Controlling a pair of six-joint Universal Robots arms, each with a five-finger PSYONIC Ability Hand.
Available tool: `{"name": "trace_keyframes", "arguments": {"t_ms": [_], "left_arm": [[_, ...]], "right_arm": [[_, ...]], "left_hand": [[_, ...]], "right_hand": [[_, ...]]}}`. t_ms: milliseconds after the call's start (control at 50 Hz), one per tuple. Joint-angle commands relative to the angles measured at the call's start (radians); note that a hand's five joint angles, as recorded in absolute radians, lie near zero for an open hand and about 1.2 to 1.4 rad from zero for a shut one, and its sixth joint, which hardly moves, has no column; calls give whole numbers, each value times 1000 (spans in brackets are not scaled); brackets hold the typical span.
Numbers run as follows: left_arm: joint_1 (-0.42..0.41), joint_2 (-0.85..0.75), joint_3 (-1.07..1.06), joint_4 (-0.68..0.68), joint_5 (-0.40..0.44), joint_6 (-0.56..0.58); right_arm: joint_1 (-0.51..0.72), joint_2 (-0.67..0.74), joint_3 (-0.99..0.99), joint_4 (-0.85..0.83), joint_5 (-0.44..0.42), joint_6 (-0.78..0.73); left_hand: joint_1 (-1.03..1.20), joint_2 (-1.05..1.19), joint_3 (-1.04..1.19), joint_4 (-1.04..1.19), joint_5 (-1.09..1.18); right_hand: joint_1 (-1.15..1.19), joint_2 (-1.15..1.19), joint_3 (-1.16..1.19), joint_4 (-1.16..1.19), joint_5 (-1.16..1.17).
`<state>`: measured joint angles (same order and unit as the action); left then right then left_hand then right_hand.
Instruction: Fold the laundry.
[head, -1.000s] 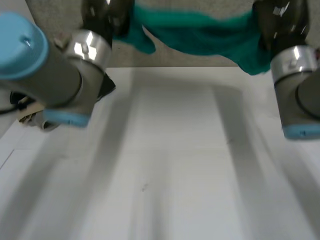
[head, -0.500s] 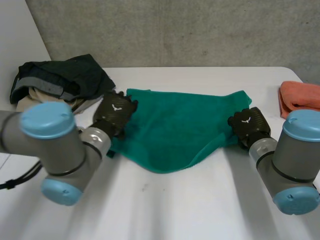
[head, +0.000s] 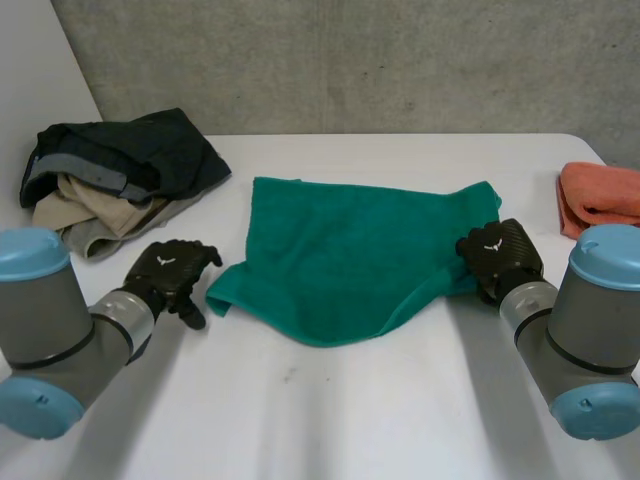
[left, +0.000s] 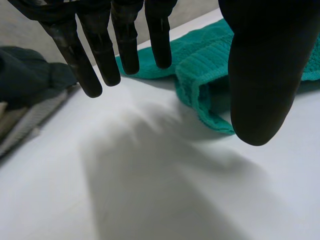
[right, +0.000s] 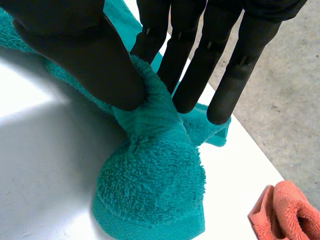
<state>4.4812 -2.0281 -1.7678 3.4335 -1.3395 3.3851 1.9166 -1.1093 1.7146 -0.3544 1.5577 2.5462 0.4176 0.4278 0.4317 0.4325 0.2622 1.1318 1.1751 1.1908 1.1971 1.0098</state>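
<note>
**Green towel lies crosswise, right hand on its corner**

Your green towel (head: 350, 250) lies mid-tabletop (head: 330, 420), nearer the far edge. Its long axis runs parallel to that edge, and its near side sags to a rounded point toward you. Your right hand (head: 500, 255) pinches the bunched right near corner between thumb and fingers. Your left hand (head: 170, 275) is relaxed, fingers spread, holding nothing, just beside the left near corner. A dark clothes pile (head: 120, 170) sits at the far left corner.

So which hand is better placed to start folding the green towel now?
The right hand: it pinches the green towel at its right edge, between thumb and fingers. The left hand is open beside the towel's near left corner, apart from it.
</note>
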Motion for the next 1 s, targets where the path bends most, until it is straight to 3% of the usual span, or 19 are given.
{"name": "trace_keyframes", "arguments": {"t_ms": [20,100,160,220,240,320,460,540,860,1000], "left_arm": [[6,-81,82,-11,56,-76],[3,-103,108,-11,59,-84],[-6,-126,135,-10,59,-82],[-11,-139,162,-10,54,-78],[-13,-142,175,-10,51,-75],[-14,-143,186,-7,48,-73],[-25,-141,177,-5,49,-69],[-28,-133,168,-5,49,-69],[-25,-106,169,-5,51,-69],[-20,-104,180,-5,49,-67]], "right_arm": [[-2,0,8,0,2,0],[-4,-1,11,2,4,2],[-5,-4,19,8,5,2],[-11,-18,16,35,5,5],[-16,-46,7,73,4,12],[-34,-122,-41,216,-39,41],[-125,-167,-278,561,-188,81],[-152,-134,-436,713,-217,82],[-231,282,-843,954,-226,81],[-263,396,-900,1028,-307,126]], "left_hand": [[98,88,84,83,79],[142,132,128,127,123],[402,392,388,387,383],[635,624,621,620,616],[790,779,776,775,770],[978,968,964,963,959],[979,968,965,964,960],[979,968,965,964,960],[979,968,965,964,960],[979,968,965,964,960]], "right_hand": [[264,221,205,199,212],[264,221,205,199,212],[248,205,189,183,196],[-82,-126,-141,-148,-135],[-372,-415,-431,-437,-424],[-480,-523,-539,-545,-533],[-562,-605,-621,-627,-615],[-677,-720,-736,-742,-729],[-692,-735,-751,-757,-744],[-683,-726,-742,-748,-735]]}}
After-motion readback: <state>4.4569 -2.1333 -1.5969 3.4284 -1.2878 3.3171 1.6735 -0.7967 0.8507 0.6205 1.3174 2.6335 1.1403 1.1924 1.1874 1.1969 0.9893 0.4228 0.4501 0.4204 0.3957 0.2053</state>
